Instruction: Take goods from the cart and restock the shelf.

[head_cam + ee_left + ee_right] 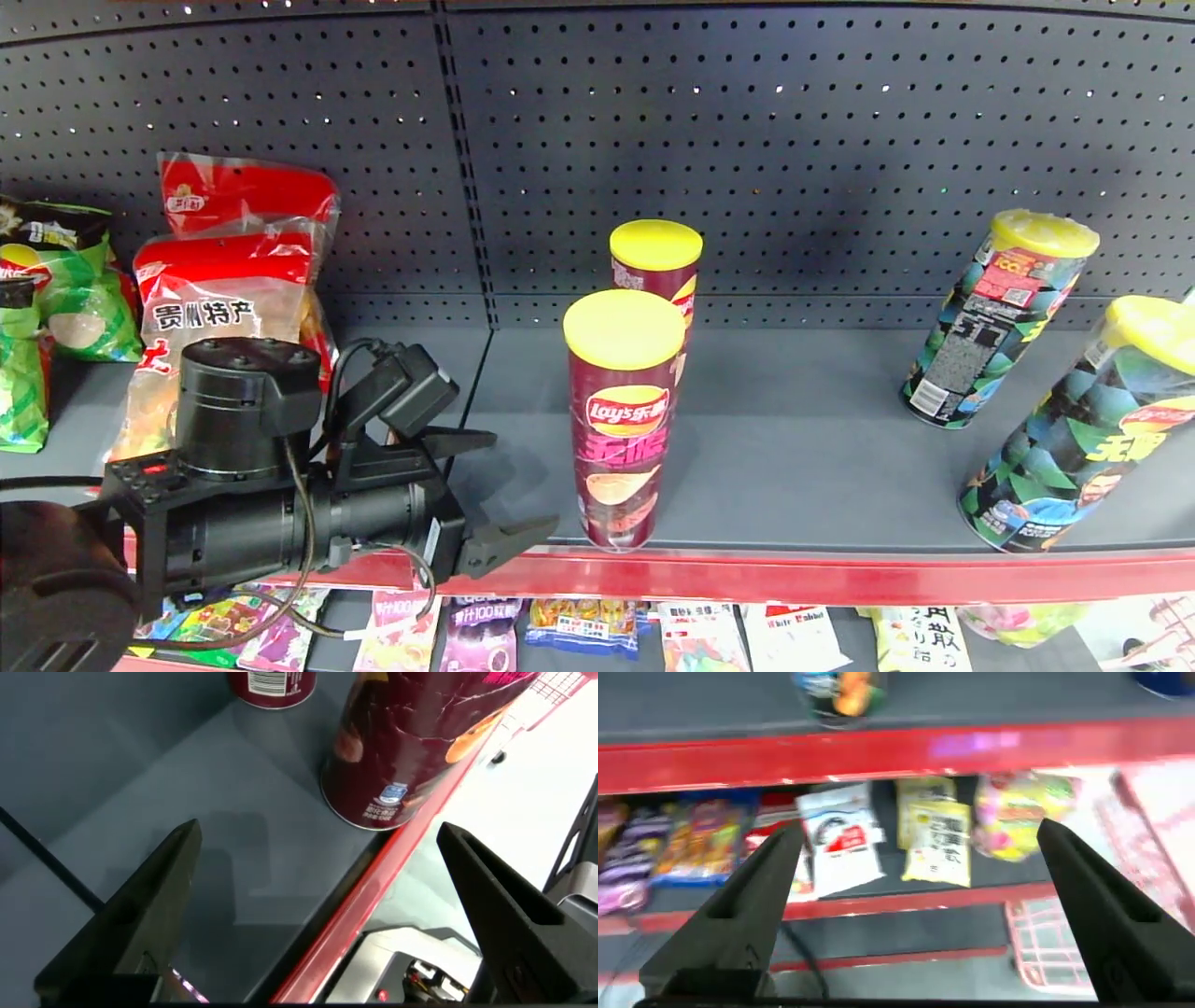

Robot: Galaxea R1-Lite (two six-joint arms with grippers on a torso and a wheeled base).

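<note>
1. One shelf (803,467): flat grey deck, pegboard back (747,140), and a red rail (794,574) along the front lip. The deck looks smooth and level, with open room between the maroon cans and the patterned cans for more stock.
2. Left gripper (495,490): jaws apart and holding nothing. It sits at rail height just beside the front maroon can and does not touch it.
3. Right gripper (920,831): jaws apart and empty, facing the lower tier. A pink wire basket (1046,943), possibly the cart, lies beyond it.
4. Red-topped bags (219,308) and green bags (56,308): soft pouches stacked at the robot's left end.
5. Two patterned cans (994,322) with yellow lids, at the robot's right and well apart from the maroon pair.
6. Front maroon can (624,420): upright, with its base at the deck's front edge against the rail.
   - Likely light, a stiff tube that would dent under a hard squeeze.
   - The glossy wrap is probably slippery, and the can is tall and easily tipped.
   - Best held across mid-body, never by the snap-on lid.
7. Rear maroon can (656,266): directly behind the front one, near the pegboard back.
8. Small packets (597,625): a row on the tier below the rail.
</note>
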